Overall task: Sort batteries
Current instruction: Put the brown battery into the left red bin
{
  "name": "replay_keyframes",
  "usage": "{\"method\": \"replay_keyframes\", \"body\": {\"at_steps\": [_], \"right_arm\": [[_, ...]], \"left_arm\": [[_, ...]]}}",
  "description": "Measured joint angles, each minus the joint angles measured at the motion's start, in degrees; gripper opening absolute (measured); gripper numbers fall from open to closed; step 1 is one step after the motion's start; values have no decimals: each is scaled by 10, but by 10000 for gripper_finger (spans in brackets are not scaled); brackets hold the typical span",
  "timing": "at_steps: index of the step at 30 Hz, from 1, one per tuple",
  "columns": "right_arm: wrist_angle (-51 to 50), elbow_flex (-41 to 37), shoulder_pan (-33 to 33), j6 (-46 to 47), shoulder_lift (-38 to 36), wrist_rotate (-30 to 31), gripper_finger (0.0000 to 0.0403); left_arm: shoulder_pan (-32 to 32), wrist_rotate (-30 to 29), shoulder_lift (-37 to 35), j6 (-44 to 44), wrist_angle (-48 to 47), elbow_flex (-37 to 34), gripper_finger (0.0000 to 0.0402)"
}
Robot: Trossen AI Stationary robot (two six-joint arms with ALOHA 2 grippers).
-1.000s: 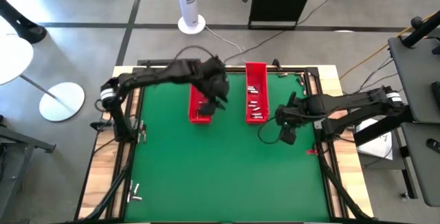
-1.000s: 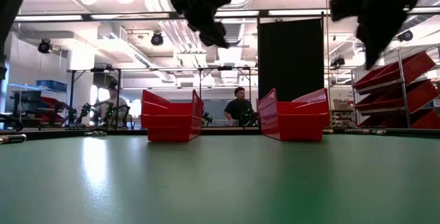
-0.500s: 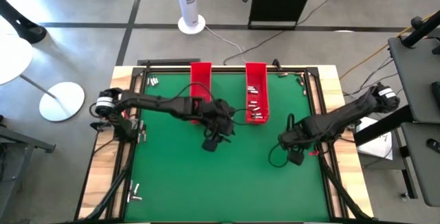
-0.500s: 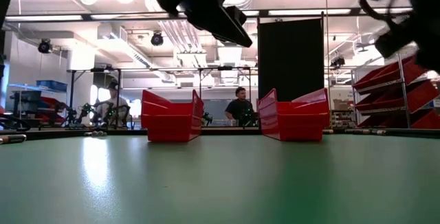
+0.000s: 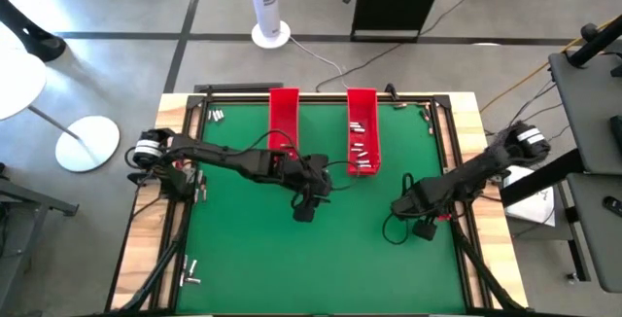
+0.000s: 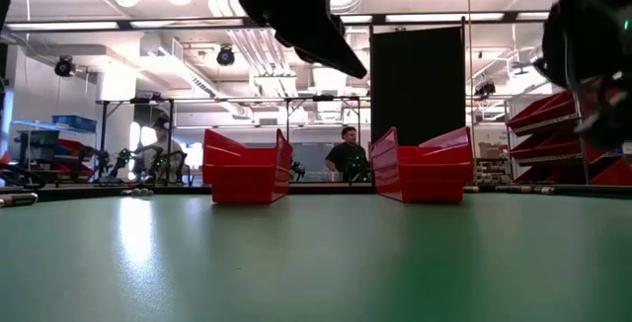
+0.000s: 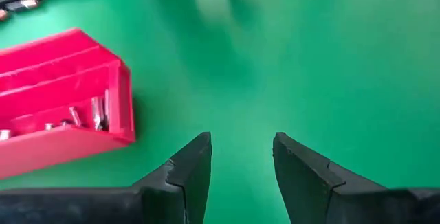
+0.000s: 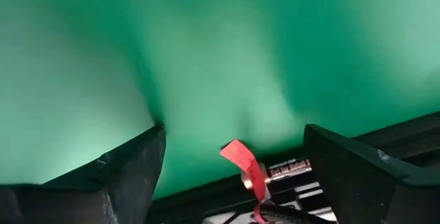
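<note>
Both arms drawn back from two red trays [image 5: 284, 113], left gripper [image 7: 240, 157] parted and empty, right gripper [image 8: 230, 159] spread wide over green table [image 5: 243, 249], batteries [image 5: 360, 152] in right-hand tray, person [image 6: 346, 154] beyond.

A green bench [image 5: 243, 249] carries two red trays [image 5: 283, 113] [image 5: 362, 127] at upper centre; loose batteries [image 5: 190, 276] lie lower left.
</note>
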Motion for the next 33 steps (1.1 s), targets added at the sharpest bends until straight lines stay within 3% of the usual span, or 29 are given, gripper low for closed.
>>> {"method": "replay_keyframes", "body": {"at_steps": [8,13,20,26,33], "right_arm": [[-52,37,-1,-137,151,-26,349],[-81,45,0,-215,183,-19,348],[-75,26,-4,-310,247,-22,341],[-66,25,-6,-328,283,-10,325],[-60,25,-5,-305,281,11,277]], "left_arm": [[-47,-33,-8,-11,-2,9,137],[-62,-99,-9,-11,-1,23,137],[-68,-105,-9,-16,0,27,137],[-69,-106,-7,-37,0,25,137],[-78,-114,-7,-56,-5,21,137]]}}
